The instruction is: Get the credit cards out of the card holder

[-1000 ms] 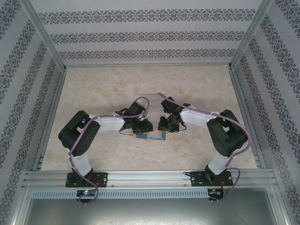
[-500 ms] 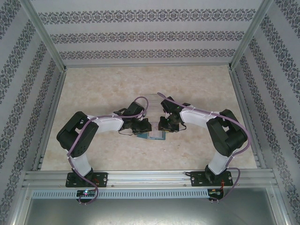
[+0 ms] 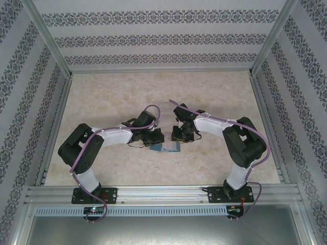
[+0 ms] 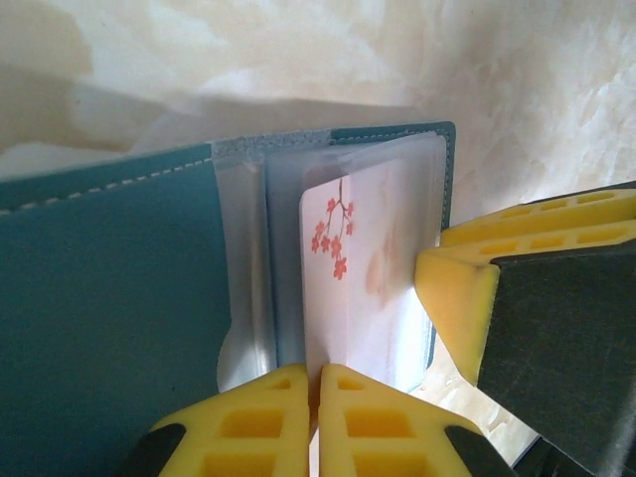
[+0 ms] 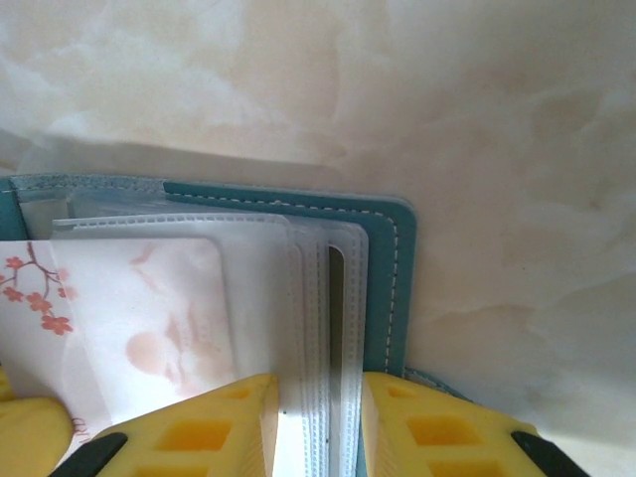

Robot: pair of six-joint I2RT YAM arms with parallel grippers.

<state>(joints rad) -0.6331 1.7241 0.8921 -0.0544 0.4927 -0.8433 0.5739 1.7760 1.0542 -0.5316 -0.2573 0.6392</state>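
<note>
The teal card holder (image 4: 109, 298) lies open on the table, between both grippers in the top view (image 3: 164, 148). A pale credit card with red blossom marks (image 4: 348, 288) sticks partly out of a clear sleeve. My left gripper (image 4: 320, 383) is shut on that card's near edge. My right gripper (image 5: 320, 407) is part open over the card holder's stack of clear sleeves (image 5: 308, 298), which holds a dark card (image 5: 336, 328) seen edge-on. In the top view the left gripper (image 3: 156, 141) and right gripper (image 3: 178, 139) meet over the holder.
A clear plastic tray (image 3: 164, 109) lies just behind the grippers. Patterned walls and aluminium frame posts (image 3: 56, 56) enclose the marble-look table (image 3: 112, 97) on three sides. A metal rail (image 3: 163, 191) runs along the near edge by the arm bases.
My left gripper has closed onto the pale card's edge, and the left arm's elbow has shifted leftward. The right gripper has stayed part open, barely moving.
</note>
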